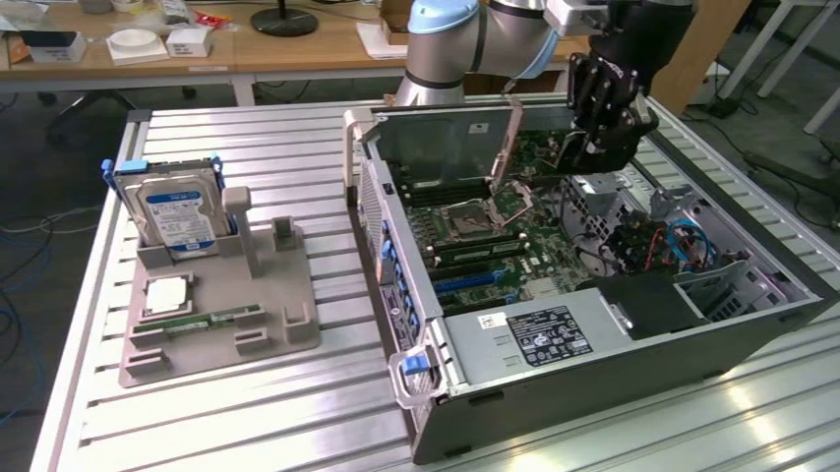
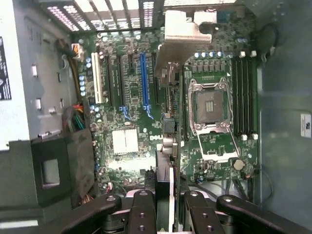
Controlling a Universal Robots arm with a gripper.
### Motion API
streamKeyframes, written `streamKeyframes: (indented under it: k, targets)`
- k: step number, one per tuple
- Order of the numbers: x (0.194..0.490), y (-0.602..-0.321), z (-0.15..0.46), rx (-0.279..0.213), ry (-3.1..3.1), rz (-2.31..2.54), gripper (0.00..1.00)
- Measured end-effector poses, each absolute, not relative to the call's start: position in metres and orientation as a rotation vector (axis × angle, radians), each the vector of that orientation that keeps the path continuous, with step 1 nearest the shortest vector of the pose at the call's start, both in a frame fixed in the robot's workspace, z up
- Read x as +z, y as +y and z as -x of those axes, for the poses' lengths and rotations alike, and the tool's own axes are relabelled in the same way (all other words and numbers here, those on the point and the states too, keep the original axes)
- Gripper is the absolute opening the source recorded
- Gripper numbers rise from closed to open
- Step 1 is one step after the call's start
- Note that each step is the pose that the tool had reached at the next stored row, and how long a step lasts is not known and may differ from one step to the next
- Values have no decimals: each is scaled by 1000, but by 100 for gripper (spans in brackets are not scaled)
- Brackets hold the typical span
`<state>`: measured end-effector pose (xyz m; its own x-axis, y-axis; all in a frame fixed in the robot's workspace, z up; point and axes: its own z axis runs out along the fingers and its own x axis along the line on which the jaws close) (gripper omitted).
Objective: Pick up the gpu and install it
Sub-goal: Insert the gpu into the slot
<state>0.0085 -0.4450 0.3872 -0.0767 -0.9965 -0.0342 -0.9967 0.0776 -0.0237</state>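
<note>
The gripper (image 2: 166, 202) is partly closed, its two fingers clamped across the thickness of the gpu (image 2: 165, 168), which runs edge-on between them. It hangs in the upper right of the exterior frame, over the open case (image 1: 630, 344). The card is not yet seated: it is held above the motherboard (image 2: 131, 141) and off to one side of the long blue slot (image 2: 144, 83).

From the fingers the card reaches toward the case's rear, on the exterior view's left, and ends in a bright metal bracket (image 2: 181, 34). The thin tilted strip in the upper middle of the exterior frame is probably that same bracket, though the dark clutter around it leaves this unsure.

Seen on edge, the gpu is a thin flat slab, dark with a pale line along it, and both faces are turned away.

It should handle as light and stiff but fragile. A pinch across the flat faces near one end, as here, looks sound, provided it stays off the fan and the contact edge. Held so far from its middle, it may swing or twist.

Beyond it lies the bare CPU socket (image 2: 209, 105). At the left of the exterior frame, a grey tray (image 1: 223, 324) holds a hard drive (image 1: 177, 211)
</note>
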Motion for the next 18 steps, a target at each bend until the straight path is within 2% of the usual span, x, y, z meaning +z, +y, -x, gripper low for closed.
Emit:
streamKeyframes:
  k: [18]
  targets:
    - [362, -445, 3, 6, 2217, 2163, 27]
